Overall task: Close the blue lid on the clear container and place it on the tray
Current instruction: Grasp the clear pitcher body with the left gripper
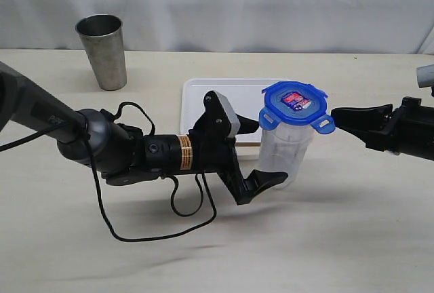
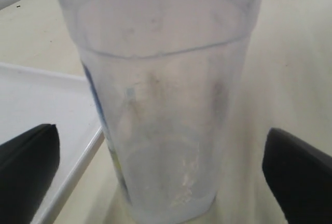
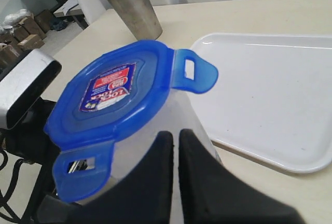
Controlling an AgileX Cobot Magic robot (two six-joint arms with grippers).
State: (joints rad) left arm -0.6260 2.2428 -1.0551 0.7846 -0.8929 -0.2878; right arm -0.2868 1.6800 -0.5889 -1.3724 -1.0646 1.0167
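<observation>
Exterior, container (image 1: 283, 154): upright on worktop (image 1: 325, 239), just in front of tray (image 1: 203, 103), not on it.
Exterior, lid (image 1: 294, 103): seated on container, flaps (image 1: 323, 125) sticking out, apparently unlatched.
Left wrist, left hand (image 2: 163, 172): fingers (image 2: 26, 162) apart, flanking container without touching.
Right wrist, right hand (image 3: 175, 137): fingers (image 3: 207, 182) together, empty, just beside lid.
Remaining: latch flaps, move container onto tray.
</observation>
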